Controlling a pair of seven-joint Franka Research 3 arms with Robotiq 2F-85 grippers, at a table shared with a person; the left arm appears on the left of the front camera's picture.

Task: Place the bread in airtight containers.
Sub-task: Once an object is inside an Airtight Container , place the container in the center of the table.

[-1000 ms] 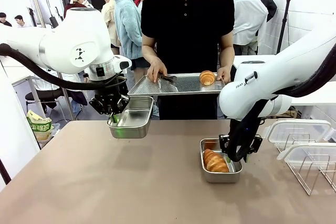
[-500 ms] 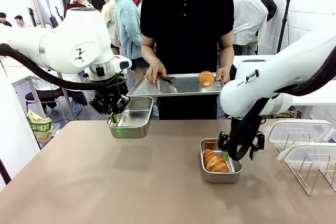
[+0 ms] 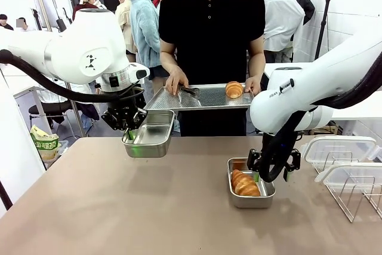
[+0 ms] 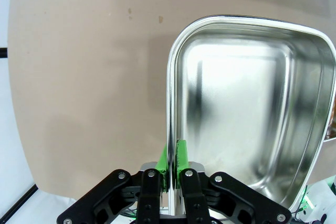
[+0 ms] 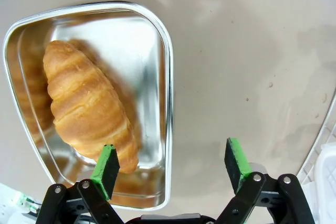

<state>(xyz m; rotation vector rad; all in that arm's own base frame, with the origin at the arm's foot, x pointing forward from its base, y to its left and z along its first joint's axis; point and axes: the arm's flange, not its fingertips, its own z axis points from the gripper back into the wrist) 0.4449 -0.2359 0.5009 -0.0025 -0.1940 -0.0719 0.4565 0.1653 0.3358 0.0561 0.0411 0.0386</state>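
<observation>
There are two croissants, two steel tins, two plastic lids, one perforated tray and one wire rack.

One croissant (image 3: pixel 245 183) lies in the tin (image 3: pixel 269 194) on the table at the robot's right. Its long axis runs along the tin's length, slightly slanted, and it takes up most of the floor. The right gripper (image 3: pixel 271 174) hangs just above that tin with its fingers spread wide and holds nothing. In the right wrist view one pad (image 5: pixel 106 163) sits over the croissant's end and the other is over bare table.

The second croissant (image 3: pixel 234 89) rests near the right end of the tray (image 3: pixel 203 98), which a person holds level with both hands. Which way it points is unclear.

The other tin (image 3: pixel 152 135) is empty. The left gripper (image 4: pixel 173 157) is pressed together on its side wall and holds it up near the table's far edge.

Both lids (image 3: pixel 337 146) lie at the far right by the wire rack (image 3: pixel 352 198).
</observation>
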